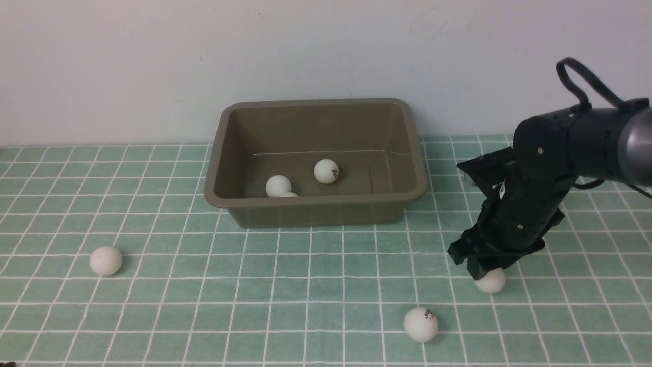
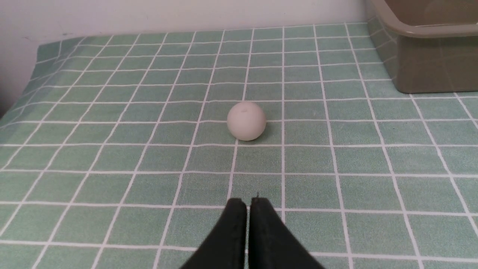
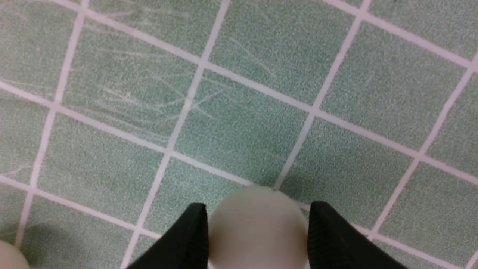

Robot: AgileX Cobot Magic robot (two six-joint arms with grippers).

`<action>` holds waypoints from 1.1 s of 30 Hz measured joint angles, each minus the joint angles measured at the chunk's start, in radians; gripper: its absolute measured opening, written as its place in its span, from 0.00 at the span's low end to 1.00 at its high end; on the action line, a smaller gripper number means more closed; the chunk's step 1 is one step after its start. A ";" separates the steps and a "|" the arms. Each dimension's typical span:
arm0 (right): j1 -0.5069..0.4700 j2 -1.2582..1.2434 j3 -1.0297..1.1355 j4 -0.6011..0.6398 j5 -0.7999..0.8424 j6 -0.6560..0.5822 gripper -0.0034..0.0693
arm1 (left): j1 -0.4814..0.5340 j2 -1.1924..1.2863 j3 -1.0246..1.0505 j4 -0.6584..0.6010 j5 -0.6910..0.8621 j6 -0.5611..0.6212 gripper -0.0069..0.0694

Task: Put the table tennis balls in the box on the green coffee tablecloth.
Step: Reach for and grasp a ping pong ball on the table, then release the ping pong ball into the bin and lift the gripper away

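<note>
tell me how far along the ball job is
Done: three balls show in the box. In hand: the right gripper pinches a fourth ball, not yet lifted off the tablecloth. Left: that one, plus the left ball and the front ball.

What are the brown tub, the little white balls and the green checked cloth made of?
Tub: looks like moulded plastic, smooth with a dull sheen, with rounded corners and a rolled rim. Balls: probably thin plastic, matte white, some with a small dark printed mark. Cloth: perhaps coated fabric or vinyl; up close it shows a fine grain and light scratches.
</note>
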 joint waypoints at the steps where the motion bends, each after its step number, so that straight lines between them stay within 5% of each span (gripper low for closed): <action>1: 0.000 0.001 0.000 0.000 0.000 0.000 0.49 | 0.000 0.000 0.000 0.000 0.000 0.000 0.09; 17: 0.000 0.002 -0.061 -0.036 0.074 -0.001 0.47 | 0.000 0.000 0.000 0.000 0.000 0.000 0.09; 26: 0.000 -0.007 -0.321 -0.033 0.224 -0.001 0.47 | 0.000 0.000 0.000 0.000 0.000 0.000 0.09; 33: 0.000 -0.017 -0.500 0.171 0.121 -0.143 0.47 | 0.000 0.000 0.000 0.000 0.000 0.000 0.09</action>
